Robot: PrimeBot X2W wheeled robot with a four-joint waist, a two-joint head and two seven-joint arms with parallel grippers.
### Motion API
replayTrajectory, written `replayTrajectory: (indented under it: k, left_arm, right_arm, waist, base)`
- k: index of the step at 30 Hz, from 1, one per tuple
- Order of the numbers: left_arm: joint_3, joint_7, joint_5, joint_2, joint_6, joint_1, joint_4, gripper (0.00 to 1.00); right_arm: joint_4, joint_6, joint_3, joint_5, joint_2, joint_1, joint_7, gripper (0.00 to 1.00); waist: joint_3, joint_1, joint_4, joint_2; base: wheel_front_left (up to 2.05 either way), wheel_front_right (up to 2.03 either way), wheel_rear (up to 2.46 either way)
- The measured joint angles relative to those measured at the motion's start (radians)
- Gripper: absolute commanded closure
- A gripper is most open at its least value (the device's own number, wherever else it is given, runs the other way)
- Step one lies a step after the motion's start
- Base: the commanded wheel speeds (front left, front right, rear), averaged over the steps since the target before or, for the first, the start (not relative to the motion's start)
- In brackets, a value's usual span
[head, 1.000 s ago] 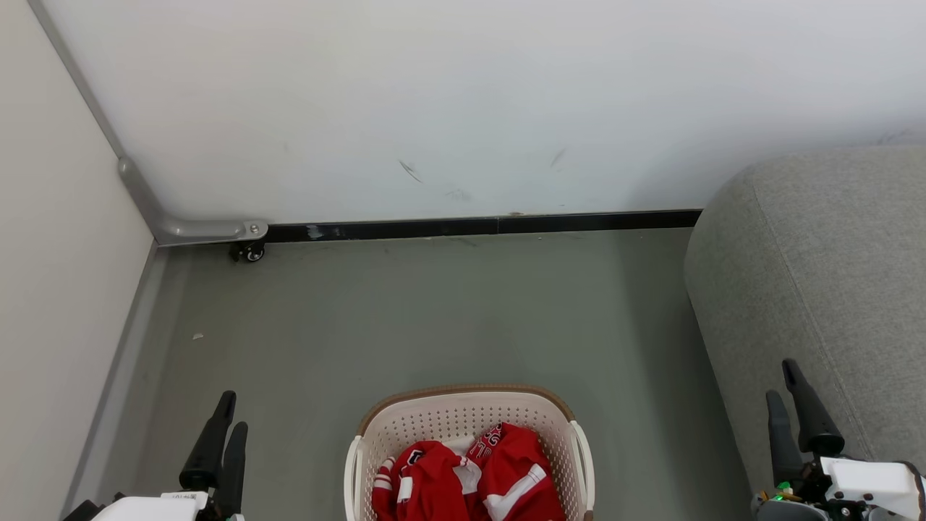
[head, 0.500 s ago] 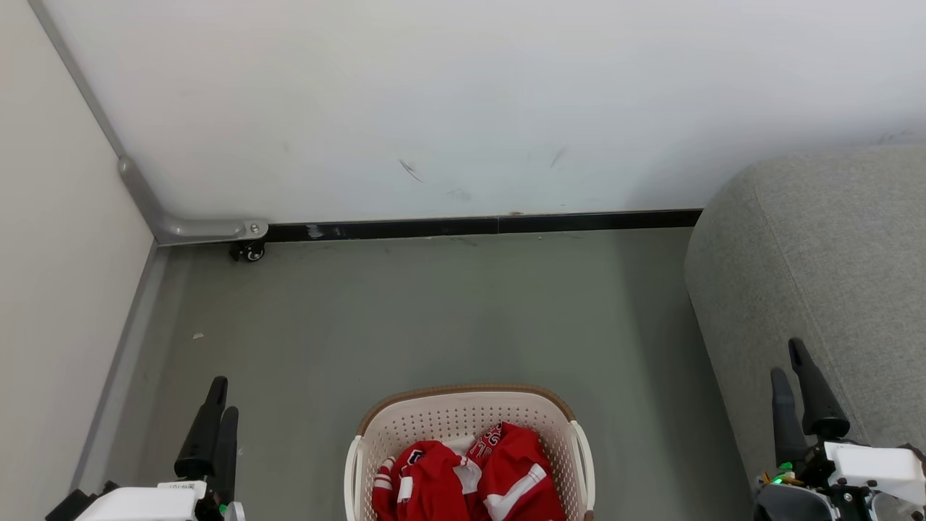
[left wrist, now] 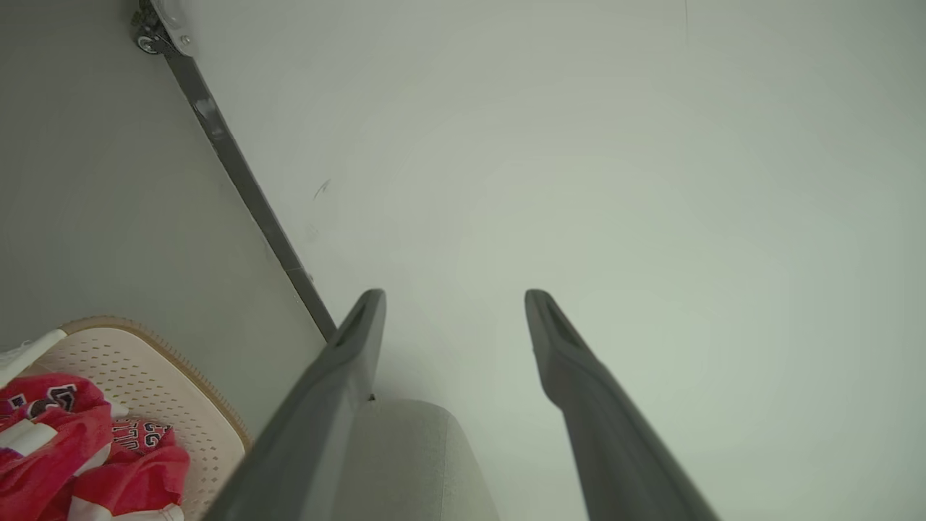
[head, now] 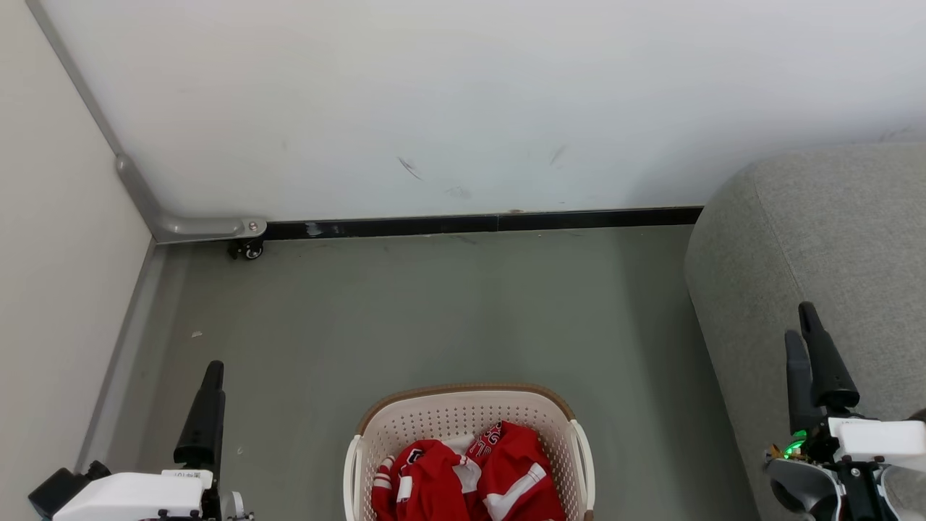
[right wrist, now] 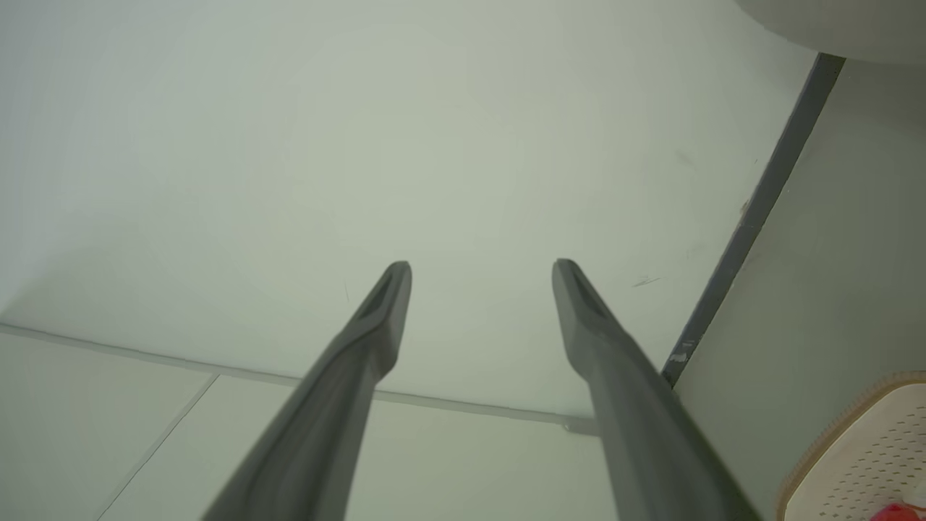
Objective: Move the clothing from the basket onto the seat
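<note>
The cream perforated basket (head: 463, 396) with its brown rim stands on the floor at the bottom middle of the head view. The clothing (head: 470, 477), red with white stripes and lettering, lies bunched inside it. The grey seat (head: 832, 231) rises at the right. My left gripper (head: 213, 369) hovers left of the basket, apart from it; in its wrist view the left gripper (left wrist: 456, 297) is open and empty, with basket (left wrist: 181, 391), clothing (left wrist: 58, 449) and seat (left wrist: 405, 463) low in frame. My right gripper (head: 799, 322) hangs before the seat's side; the right gripper (right wrist: 482, 266) is open and empty.
A white wall with a black baseboard (head: 477, 224) closes the far side. A pale partition runs along the left, with a grey metal bracket and small caster (head: 247, 250) at the corner. Grey floor (head: 434, 304) stretches between basket and wall. A basket corner (right wrist: 861, 441) shows in the right wrist view.
Both grippers have risen in the head view, the left by a little and the right further up along the seat's side. Basket and clothing have stayed put.
</note>
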Motion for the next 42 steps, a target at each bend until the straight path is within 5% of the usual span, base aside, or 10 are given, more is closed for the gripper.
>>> replayTrajectory:
  k: [7,15,31,42]
  left_arm:
    - [-0.034,-0.035,0.081,0.026,0.000,0.000,-0.011,0.00]
    - [-0.062,-0.073,0.194,0.053,0.000,0.000,-0.013,0.00]
    - [-0.120,-0.141,0.547,0.113,0.026,0.000,-0.057,0.00]
    - [-0.178,-0.189,0.796,0.153,0.071,0.000,-0.060,0.00]
  right_arm:
    - [-0.031,0.000,0.038,-0.075,-0.032,-0.001,-0.039,0.00]
    - [-0.055,0.000,0.105,-0.220,-0.097,-0.001,-0.099,0.00]
    - [-0.064,0.002,0.232,-0.523,-0.188,-0.001,-0.192,0.00]
    - [-0.043,0.002,0.274,-0.719,-0.219,-0.008,-0.241,0.00]
  waist:
    - [-0.005,0.0045,-0.001,0.0000]
    - [-0.008,0.0051,0.000,0.0000]
    - [-0.001,-0.0077,0.000,0.0000]
    - [0.008,-0.0107,0.000,0.0000]
  base:
    - [0.00,0.00,0.00]
    - [0.00,0.00,0.00]
    - [0.00,0.00,0.00]
    - [0.00,0.00,0.00]
